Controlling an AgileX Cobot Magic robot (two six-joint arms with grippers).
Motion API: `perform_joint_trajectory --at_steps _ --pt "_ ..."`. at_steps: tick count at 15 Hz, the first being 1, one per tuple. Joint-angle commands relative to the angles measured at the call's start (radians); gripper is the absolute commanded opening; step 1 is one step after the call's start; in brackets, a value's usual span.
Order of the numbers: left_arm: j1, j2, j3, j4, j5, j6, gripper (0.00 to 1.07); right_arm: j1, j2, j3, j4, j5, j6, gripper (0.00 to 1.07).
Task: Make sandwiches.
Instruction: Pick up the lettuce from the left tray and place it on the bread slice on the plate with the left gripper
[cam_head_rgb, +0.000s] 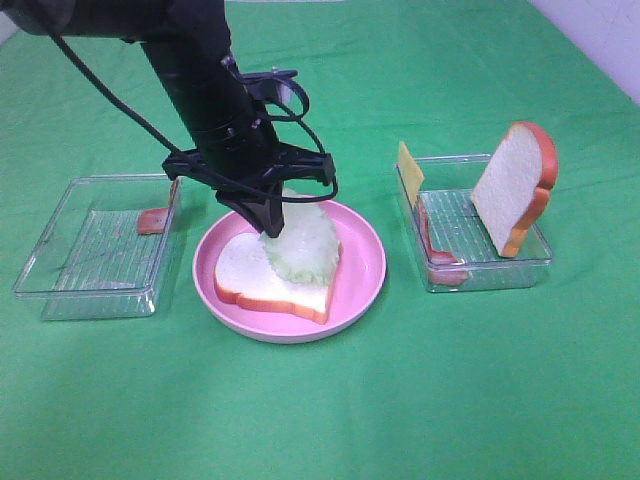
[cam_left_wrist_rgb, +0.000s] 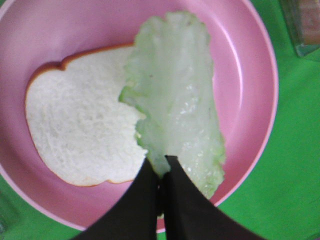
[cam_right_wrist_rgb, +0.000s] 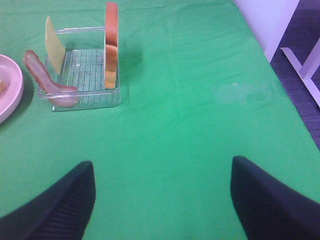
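The light was bright and even, and it seemed to come from above. Only soft, short shadows lay on the green cloth beside the pink plate. The lettuce had small shiny spots. The left gripper, very near the camera, looked blurred.

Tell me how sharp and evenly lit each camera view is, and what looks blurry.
Exterior high: soft, even light, only a faint shadow under the plate. Left wrist: slightly soft close-up, small glints on the lettuce, the left gripper a featureless black. Right wrist: the right gripper blurred in the foreground, the tray farther off sharper.
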Motion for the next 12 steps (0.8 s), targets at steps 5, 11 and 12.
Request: perform_joint_trajectory --at_steps 5,11,12 --pt "-0.003 0.022 -0.003 0.144 0.061 -0.16 0.13 -0.004 -0.016 0.0 -0.002 -0.01 -0.01 0.71" --pt "-0.003 0.021 -0.062 0.141 0.1 -0.16 0.91 -0.004 -0.016 0.0 -0.002 -0.01 -0.01 0.71" --pt "-0.003 0.02 -0.105 0.16 0.136 -0.16 0.91 -0.004 -0.016 0.0 -0.002 -0.01 -0.01 0.71"
